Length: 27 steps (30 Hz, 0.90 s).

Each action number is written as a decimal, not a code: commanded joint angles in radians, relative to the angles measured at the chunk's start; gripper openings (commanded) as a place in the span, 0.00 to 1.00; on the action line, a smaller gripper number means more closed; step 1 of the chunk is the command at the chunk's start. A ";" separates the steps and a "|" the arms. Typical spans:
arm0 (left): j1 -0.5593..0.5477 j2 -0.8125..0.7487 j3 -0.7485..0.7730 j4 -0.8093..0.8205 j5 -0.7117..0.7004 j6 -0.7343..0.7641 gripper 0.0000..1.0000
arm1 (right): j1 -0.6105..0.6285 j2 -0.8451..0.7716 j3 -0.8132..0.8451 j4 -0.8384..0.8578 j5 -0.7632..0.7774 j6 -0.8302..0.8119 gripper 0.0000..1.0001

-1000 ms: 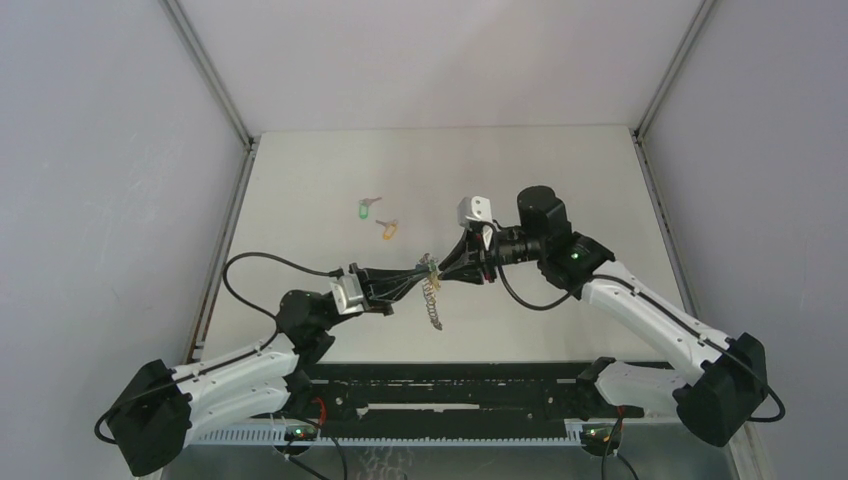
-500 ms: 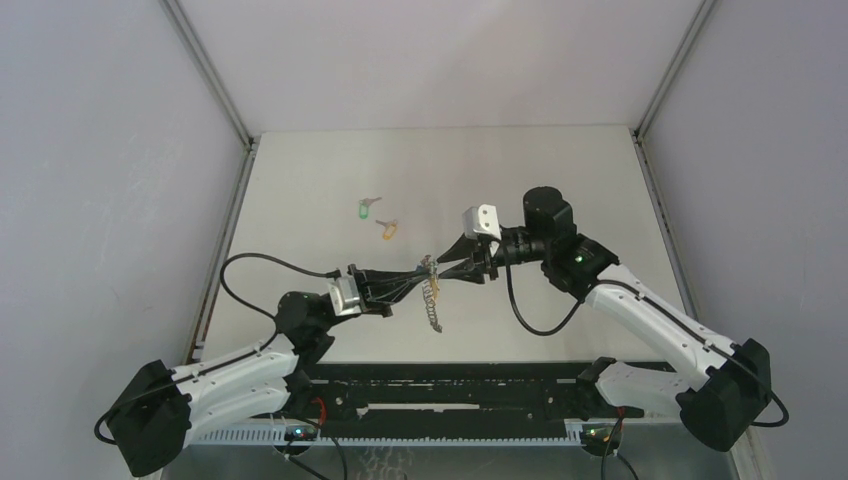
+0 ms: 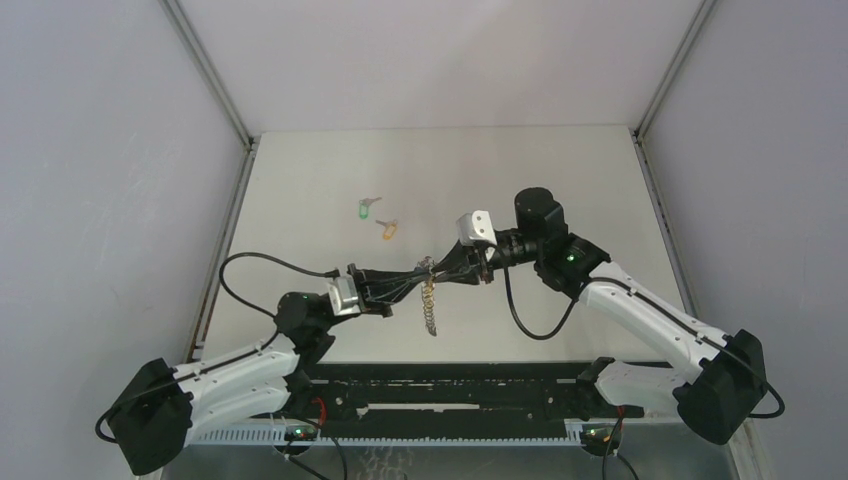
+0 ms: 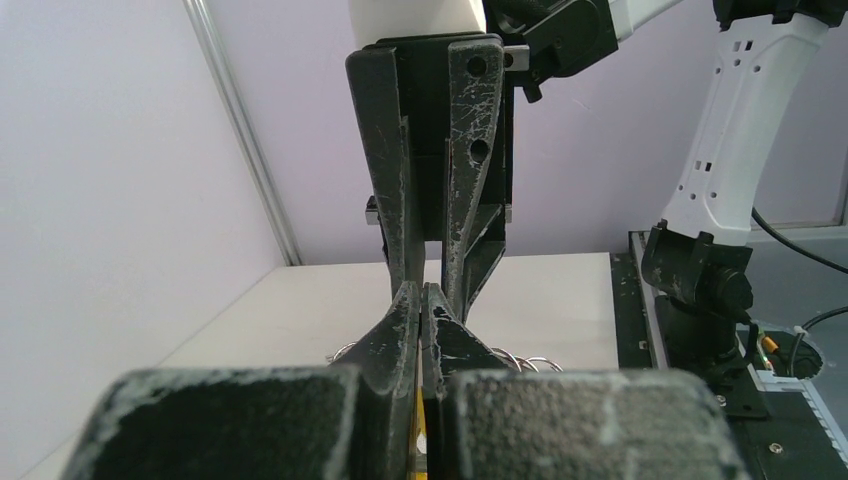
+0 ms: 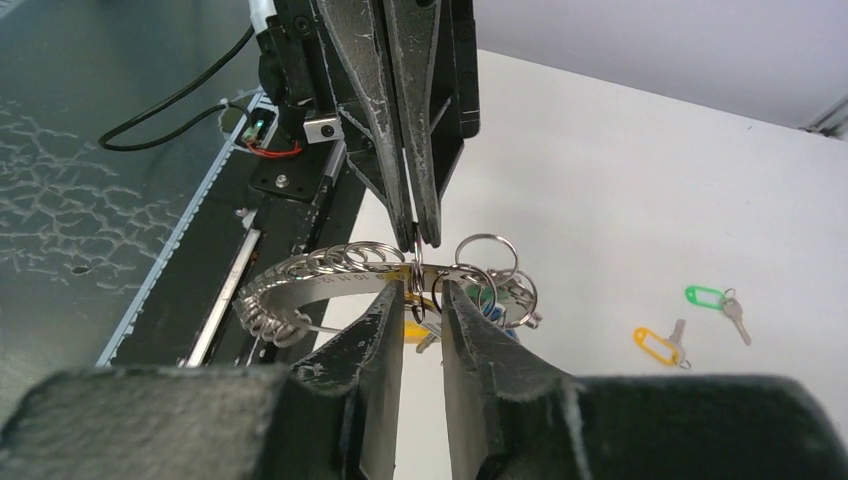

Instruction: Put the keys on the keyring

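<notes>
Now, above mid-table: two pincers meet tip to tip on keyring, chain dangling toward near edge. Left pincer clamped shut on one small wire ring. Right pincer straddles same small ring, fingers narrowly apart, firm hold impossible to confirm. Band runs crosswise to both pincers. Green-tagged key and orange-tagged key lie flat farther back, on left arm's side, well apart from ring. Third key not made out. Reach looks unobstructed, walls distant.
</notes>
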 commanded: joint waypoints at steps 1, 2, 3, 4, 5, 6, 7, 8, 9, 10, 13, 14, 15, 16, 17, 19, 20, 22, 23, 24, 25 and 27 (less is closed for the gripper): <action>-0.004 0.007 -0.003 0.089 0.010 -0.017 0.00 | 0.006 0.007 0.014 0.028 -0.037 -0.015 0.18; -0.004 0.009 -0.004 0.089 0.010 -0.017 0.00 | 0.006 0.008 0.016 0.028 -0.041 -0.015 0.17; -0.005 0.010 -0.003 0.091 0.010 -0.017 0.00 | 0.006 0.009 0.020 0.028 -0.044 -0.016 0.15; -0.005 0.012 -0.005 0.091 0.011 -0.017 0.00 | 0.006 0.009 0.022 0.026 -0.046 -0.015 0.14; -0.005 0.014 -0.006 0.093 0.010 -0.017 0.00 | 0.006 0.009 0.024 0.024 -0.049 -0.016 0.10; -0.005 0.014 -0.006 0.095 0.010 -0.017 0.00 | 0.006 0.009 0.028 0.020 -0.051 -0.017 0.08; -0.004 0.014 -0.007 0.096 0.010 -0.018 0.00 | 0.006 0.010 0.029 0.015 -0.049 -0.019 0.03; -0.004 0.014 -0.007 0.096 0.010 -0.019 0.00 | 0.006 0.009 0.031 0.006 -0.048 -0.022 0.00; -0.004 0.013 -0.007 0.096 0.008 -0.018 0.00 | 0.005 0.009 0.036 -0.010 -0.041 -0.031 0.00; -0.004 0.011 -0.010 0.092 0.003 -0.015 0.00 | 0.003 0.006 0.041 -0.033 -0.029 -0.040 0.00; -0.004 -0.011 -0.009 0.034 -0.016 0.006 0.05 | 0.003 -0.002 0.074 -0.131 0.040 -0.091 0.00; -0.004 -0.022 -0.005 -0.008 -0.021 0.018 0.10 | 0.004 -0.007 0.090 -0.182 0.069 -0.110 0.00; -0.004 -0.036 0.001 -0.061 -0.025 0.033 0.14 | 0.005 -0.011 0.110 -0.234 0.104 -0.132 0.00; -0.004 -0.048 0.011 -0.119 -0.027 0.048 0.19 | 0.009 -0.014 0.129 -0.281 0.140 -0.153 0.00; -0.005 -0.062 0.021 -0.175 -0.028 0.067 0.23 | 0.014 -0.017 0.150 -0.331 0.178 -0.170 0.00; -0.005 -0.086 0.041 -0.270 -0.033 0.097 0.32 | 0.034 -0.018 0.192 -0.415 0.269 -0.201 0.00; -0.004 -0.097 0.048 -0.309 -0.036 0.110 0.35 | 0.050 -0.015 0.215 -0.454 0.318 -0.213 0.00; -0.004 -0.113 0.059 -0.362 -0.044 0.131 0.41 | 0.098 -0.003 0.261 -0.530 0.431 -0.238 0.00; -0.004 -0.118 0.063 -0.380 -0.046 0.139 0.43 | 0.122 0.006 0.285 -0.578 0.491 -0.249 0.00; -0.004 -0.119 0.068 -0.388 -0.045 0.142 0.44 | 0.146 0.016 0.313 -0.609 0.548 -0.258 0.00; -0.004 -0.115 0.071 -0.389 -0.044 0.142 0.45 | 0.173 0.029 0.338 -0.645 0.614 -0.269 0.00; -0.005 -0.106 0.079 -0.389 -0.040 0.146 0.46 | 0.219 0.061 0.388 -0.710 0.705 -0.289 0.00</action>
